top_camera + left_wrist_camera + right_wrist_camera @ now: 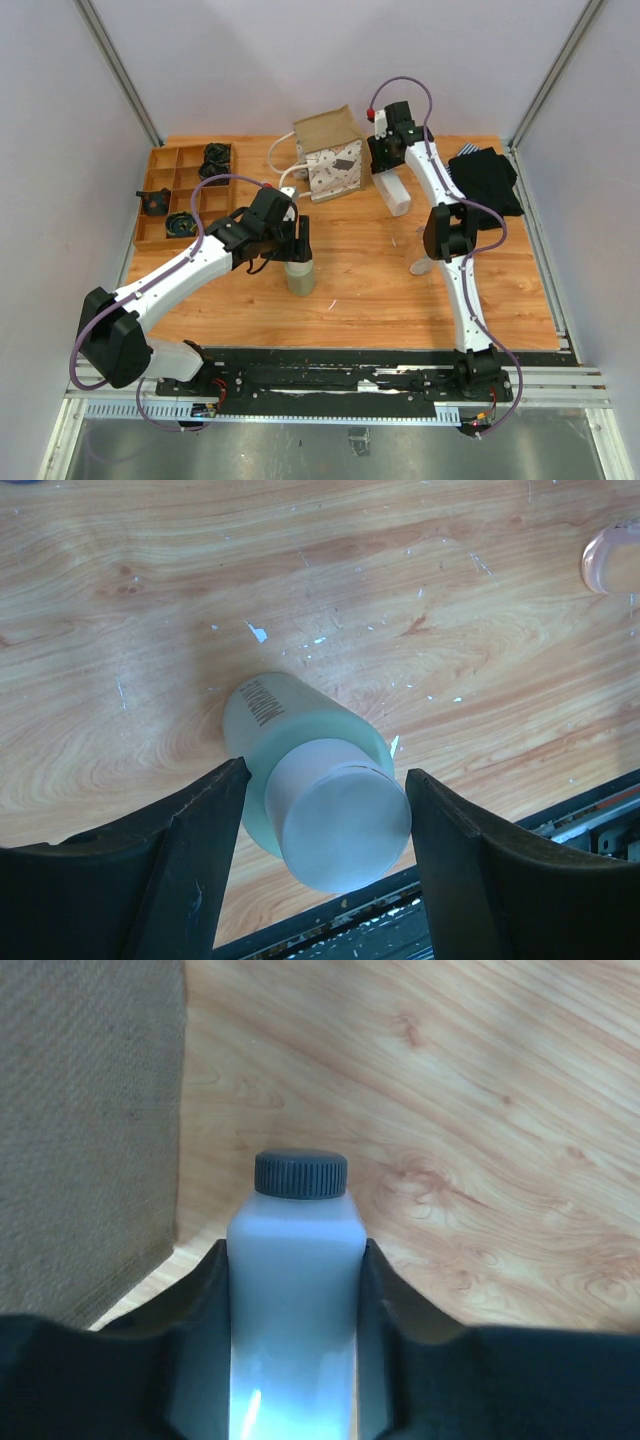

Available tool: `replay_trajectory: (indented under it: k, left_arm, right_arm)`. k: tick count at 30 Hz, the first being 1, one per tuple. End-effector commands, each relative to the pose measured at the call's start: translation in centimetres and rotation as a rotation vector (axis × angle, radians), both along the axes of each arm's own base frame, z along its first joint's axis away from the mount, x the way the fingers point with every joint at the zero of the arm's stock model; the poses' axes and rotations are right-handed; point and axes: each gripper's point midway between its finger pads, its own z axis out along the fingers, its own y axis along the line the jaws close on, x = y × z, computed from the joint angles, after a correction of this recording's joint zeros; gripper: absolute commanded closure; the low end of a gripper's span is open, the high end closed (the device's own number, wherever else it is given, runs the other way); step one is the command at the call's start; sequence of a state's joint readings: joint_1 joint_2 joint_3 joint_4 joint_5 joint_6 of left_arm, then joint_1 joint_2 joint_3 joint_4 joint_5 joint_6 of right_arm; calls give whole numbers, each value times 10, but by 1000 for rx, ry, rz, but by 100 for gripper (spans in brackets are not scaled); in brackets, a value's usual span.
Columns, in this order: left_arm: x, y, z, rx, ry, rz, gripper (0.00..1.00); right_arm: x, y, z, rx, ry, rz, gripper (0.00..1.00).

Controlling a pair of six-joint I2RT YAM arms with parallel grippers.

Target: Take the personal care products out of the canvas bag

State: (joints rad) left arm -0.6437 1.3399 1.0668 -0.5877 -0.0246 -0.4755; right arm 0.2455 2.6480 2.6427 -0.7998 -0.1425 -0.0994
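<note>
Fingers (pixel 195 1305) of your right gripper (pixel 292 1255) are pressing on both flat sides of the white bottle (pixel 292 1350), so the gripper is pinching that bottle tight. The dark cap (pixel 300 1174) is pointing away from the wrist, over the wooden table (pixel 480 1110). The canvas bag (pixel 90 1110) is sitting just beside the bottle, so this bottle is already out of the bag. I think you are setting it down now. To do that well, you should be lowering it slowly and moving a little away from the bag. You should be opening the fingers only when the bottle is resting on the wood. I cannot tell if it is touching the table yet.

Your left gripper (pixel 325 770) is spread wide. Its fingers (pixel 190 860) are standing on each side of the olive-beige bottle (pixel 290 720) with the cream cap (pixel 340 825), but they are not squeezing it. That bottle is standing on the table, well apart from the bag. You should be lifting this hand straight up, so it is not knocking the bottle over.
</note>
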Motion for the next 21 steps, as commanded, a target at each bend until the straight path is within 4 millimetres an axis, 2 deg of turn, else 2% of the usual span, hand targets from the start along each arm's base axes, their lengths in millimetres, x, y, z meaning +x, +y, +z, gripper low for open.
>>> replay_trajectory:
  k: [1,3,5,7,11,12,15,18,21]
  left_arm:
    - [-6,0,-8,12,27,-9,31]
    - [-6,0,-7,13,28,-9,30]
    - [-5,0,-5,11,25,-7,30]
    - [-6,-1,-5,6,28,-7,30]
    - [-7,0,-4,1,30,0,31]
    - [-7,1,-4,1,28,3,31]
    - [-7,3,-2,3,21,12,31]
    - [-6,2,0,0,15,10,31]
    - [-5,2,0,5,19,11,31]
  right_arm:
    - [6,20,-1,-22,-44,48,98]
    - [5,17,2,-39,-50,52,100]
    - [7,9,16,-50,-75,38,100]
    - [12,2,40,-38,-128,11,100]
    - [25,-15,115,55,-323,-46,100]
    - [20,-20,121,79,-344,-53,100]
    - [9,-33,172,159,-494,-76,99]
    - [-14,-42,217,230,-658,-78,99]
    - [-31,-49,241,317,-797,-68,99]
